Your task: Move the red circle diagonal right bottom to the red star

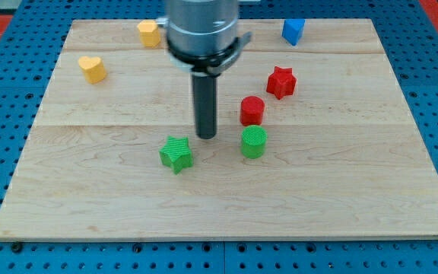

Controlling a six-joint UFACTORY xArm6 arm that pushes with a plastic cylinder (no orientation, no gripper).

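The red circle [252,110] stands on the wooden board [128,213], just below and left of the red star [280,82]. My tip [206,136] is down on the board, left of the red circle and slightly lower, with a gap between them. The green circle [254,142] sits directly below the red circle, close to it. The green star [176,154] lies below and left of my tip.
A yellow heart [92,68] lies at the view's upper left. A yellow block [149,33] sits at the top, partly behind the arm. A blue block [293,31] sits at the top right. A blue perforated table surrounds the board.
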